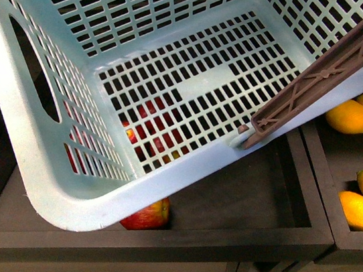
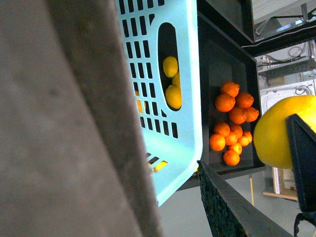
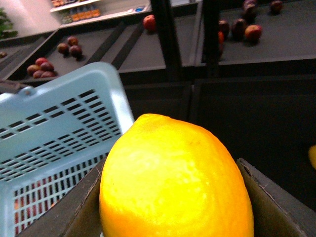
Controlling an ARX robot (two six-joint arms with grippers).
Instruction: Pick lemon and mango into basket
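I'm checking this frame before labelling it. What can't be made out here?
Front view: the basket covers most of the red fruit under it; its kind is unclear. Both arms are out of frame.
Left wrist view: a blurred grey band fills much of the picture; whether the left gripper is open or shut is hidden.
Right wrist view: the lemon fills the foreground, its near end cut off by the picture's edge.

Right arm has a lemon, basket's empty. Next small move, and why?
Probably carry the right gripper across and over the basket rim before opening. The lemon sits clamped between its jaws, outside the rim, and the basket floor is bare.
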